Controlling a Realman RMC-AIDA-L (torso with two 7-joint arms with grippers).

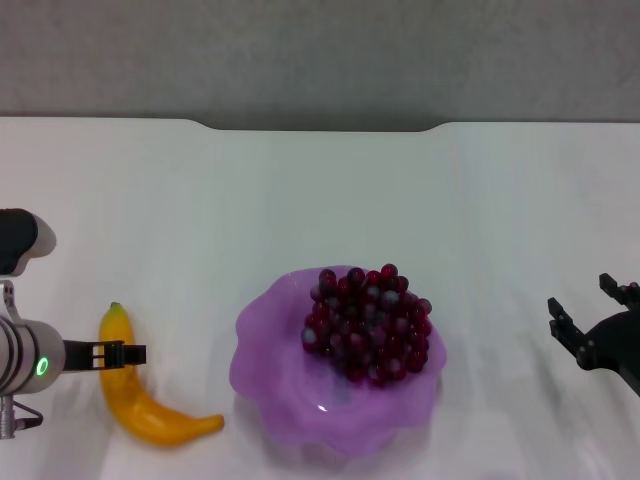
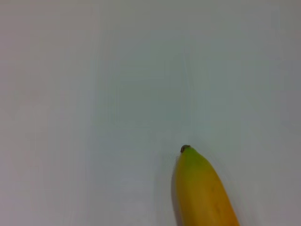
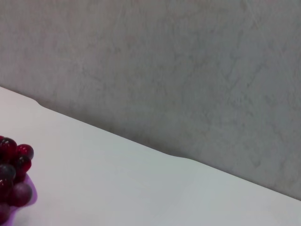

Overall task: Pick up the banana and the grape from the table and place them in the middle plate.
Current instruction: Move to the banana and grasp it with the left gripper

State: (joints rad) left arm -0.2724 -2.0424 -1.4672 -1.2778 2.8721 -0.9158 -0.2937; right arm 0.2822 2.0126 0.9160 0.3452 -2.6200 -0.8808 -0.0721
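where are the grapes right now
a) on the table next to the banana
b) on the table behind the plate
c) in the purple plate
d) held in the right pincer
c: the head view shows the grapes piled inside the purple plate, while the banana lies on the table to the plate's left, with the left pincer over it.

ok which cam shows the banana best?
Head view: the whole banana lies on the table left of the plate, with the left hand at it. Left wrist view shows only its green-tipped end; right wrist view shows none.
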